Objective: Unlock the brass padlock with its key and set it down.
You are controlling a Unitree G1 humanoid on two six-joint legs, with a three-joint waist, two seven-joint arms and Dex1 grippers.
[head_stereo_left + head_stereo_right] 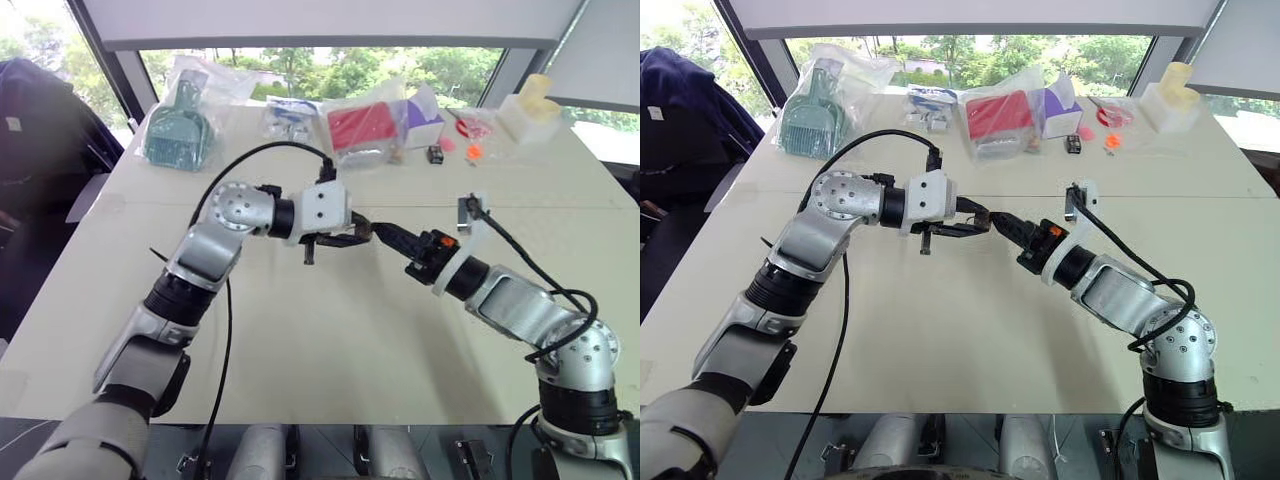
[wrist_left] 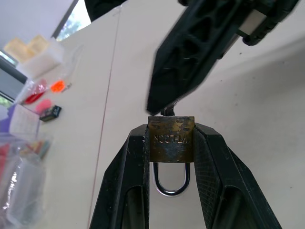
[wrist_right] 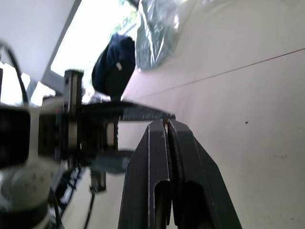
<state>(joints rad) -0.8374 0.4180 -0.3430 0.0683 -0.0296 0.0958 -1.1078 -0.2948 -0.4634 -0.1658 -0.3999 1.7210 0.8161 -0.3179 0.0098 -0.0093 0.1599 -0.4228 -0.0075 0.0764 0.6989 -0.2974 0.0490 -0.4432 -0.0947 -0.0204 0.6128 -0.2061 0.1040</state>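
Above the middle of the desk [image 1: 330, 340], the left gripper [image 2: 170, 143] has its jaws clamped on the brass padlock [image 2: 171, 140], shackle pointing back toward the wrist. The right gripper [image 1: 383, 232] meets it tip to tip, jaws pinched tight on a key [image 2: 167, 110] at the lock's end.

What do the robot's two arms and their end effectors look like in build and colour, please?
Both arms are jointed silver-grey metal segments with round perforated elbow discs and black collars. Each wrist carries a white housing, and black cables loop loosely along each arm. The left end effector and right end effector each have two slim black fingers with ribbed inner faces; the right one shows an orange patch at its base.
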